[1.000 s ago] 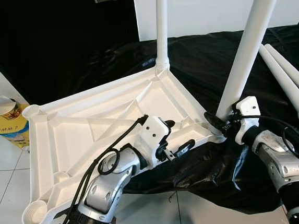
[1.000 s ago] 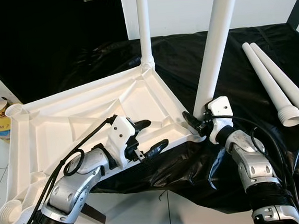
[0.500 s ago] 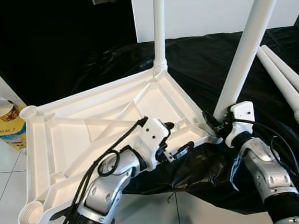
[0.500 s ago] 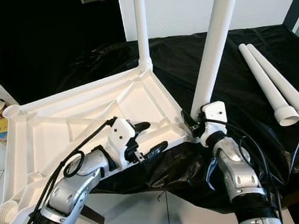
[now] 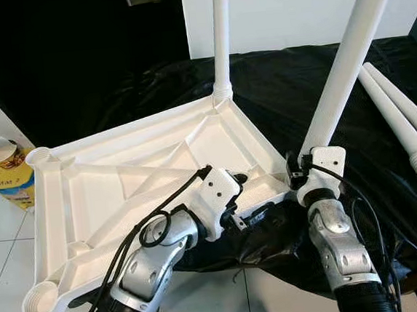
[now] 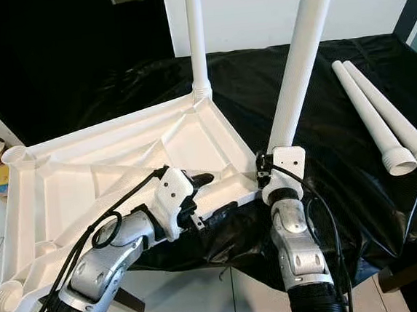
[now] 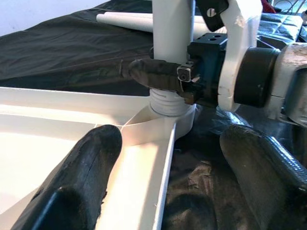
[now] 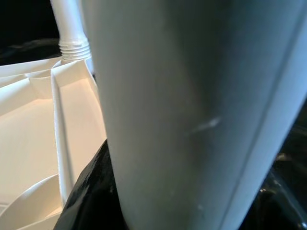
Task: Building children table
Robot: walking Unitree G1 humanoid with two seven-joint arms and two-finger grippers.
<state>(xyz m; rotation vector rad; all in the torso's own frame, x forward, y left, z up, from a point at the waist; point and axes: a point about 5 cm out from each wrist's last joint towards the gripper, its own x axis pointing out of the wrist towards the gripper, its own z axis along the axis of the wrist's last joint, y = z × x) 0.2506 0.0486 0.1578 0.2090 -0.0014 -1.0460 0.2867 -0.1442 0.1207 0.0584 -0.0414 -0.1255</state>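
Observation:
The white table top (image 5: 123, 185) lies upside down, half on a black sheet (image 5: 291, 98). One white leg (image 5: 220, 38) stands in its far corner. A second leg (image 5: 342, 60) rises from the near right corner socket (image 7: 168, 103). My right gripper (image 5: 300, 171) is shut on this leg just above its threaded collar, and one finger (image 7: 153, 74) crosses the tube. In the right wrist view the leg (image 8: 192, 105) looms very close. My left gripper (image 5: 252, 194) is open and straddles the table top's near rim (image 7: 158, 167) beside that corner.
Two loose white legs (image 5: 403, 121) lie on the sheet at the right. Two open corner sockets (image 5: 42, 154) (image 5: 40, 306) face up on the left. A yellow box with a cup (image 5: 4, 170) stands on the tiled floor (image 5: 4, 239). A dark door (image 5: 75, 51) is behind.
My right forearm has swung left and now stands almost straight below the leg's base, still holding it. The left gripper has crept slightly right along the rim.

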